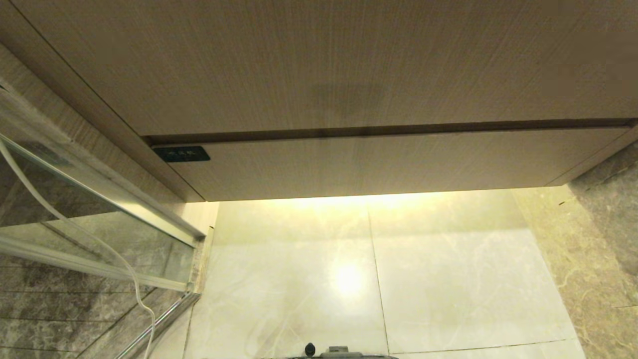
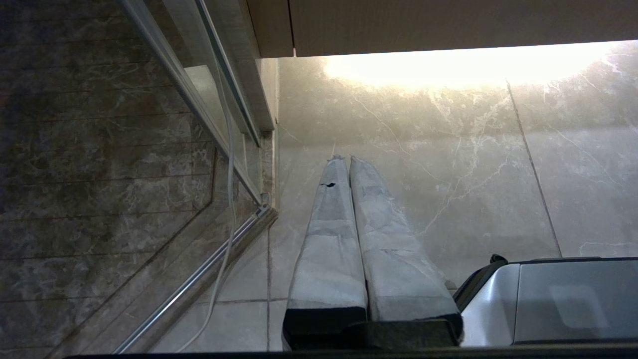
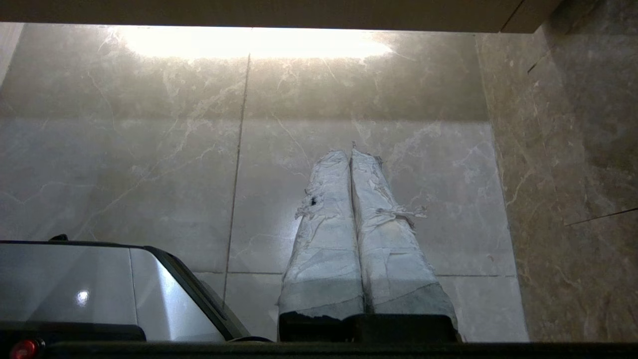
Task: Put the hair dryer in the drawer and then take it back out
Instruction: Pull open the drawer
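The drawer (image 1: 379, 167) is the wide, shallow beige wood-grain front low on the cabinet, closed, with a small dark label (image 1: 181, 153) at its left end. No hair dryer shows in any view. Neither arm appears in the head view. My left gripper (image 2: 347, 158) hangs parked over the marble floor, its two tape-wrapped fingers pressed together and empty. My right gripper (image 3: 350, 152) hangs the same way over the floor, shut with nothing held. The drawer's lower edge (image 2: 448, 47) shows beyond the left gripper.
A taller wood panel (image 1: 319, 65) sits above the drawer. A glass shower door (image 1: 94, 219) with a metal rail (image 2: 199, 279) and a white hose (image 1: 124, 269) stands at the left. A marble wall (image 1: 608, 239) bounds the right. My silver base (image 3: 99, 289) shows beside both grippers.
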